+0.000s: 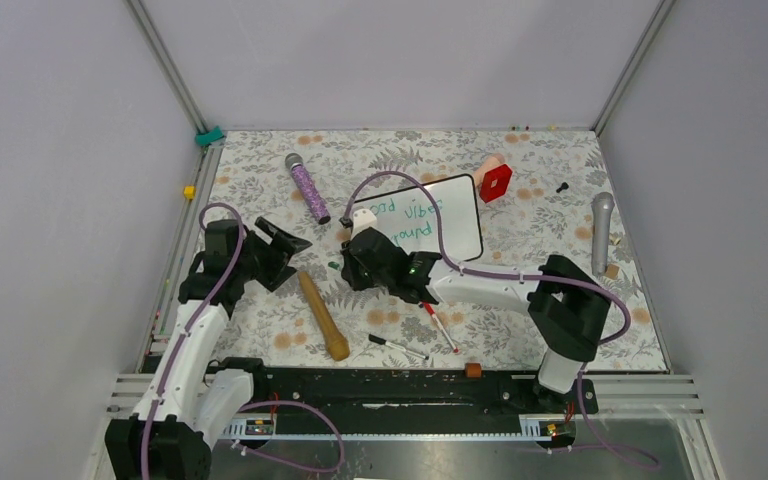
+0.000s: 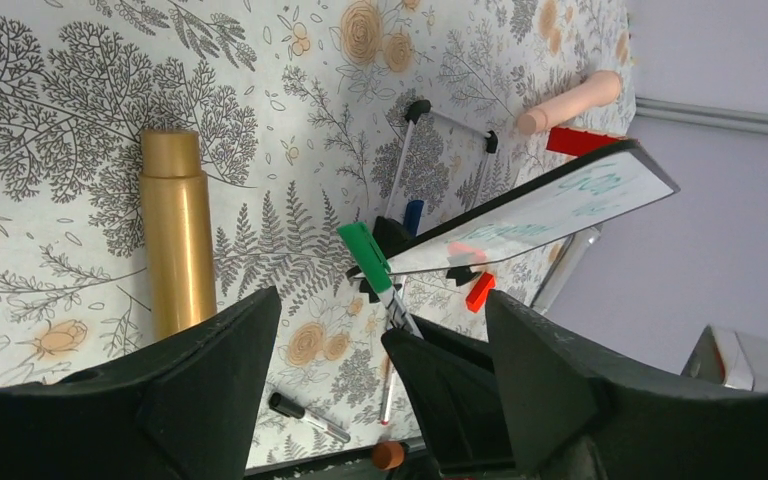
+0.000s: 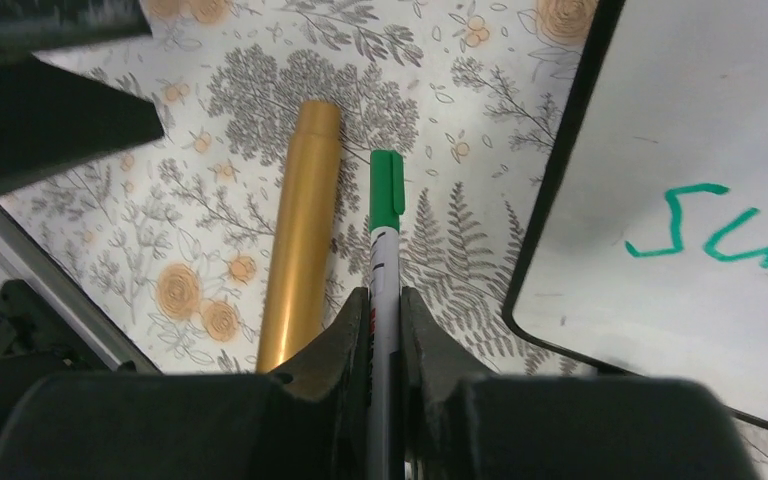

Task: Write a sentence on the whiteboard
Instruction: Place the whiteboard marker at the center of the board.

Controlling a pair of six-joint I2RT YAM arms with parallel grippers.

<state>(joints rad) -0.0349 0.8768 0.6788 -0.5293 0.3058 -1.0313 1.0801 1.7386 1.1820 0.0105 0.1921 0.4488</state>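
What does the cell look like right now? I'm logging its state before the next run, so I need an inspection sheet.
Surface: floral-print cover, lying flat.
Job's things: whiteboard tilted on its feet; sentence in green, two lines, partly hidden by the right arm.
Clutter: purple microphone, grey microphone, gold cylinder, red block, black pen, red-tipped pen.
Grippers: left gripper, jaws open, holding nothing; right gripper, jaws shut on green marker.
Cables: purple cable loops over the whiteboard.
Surroundings: plain walls; metal frame rails, with a green piece and a yellow block at the left.
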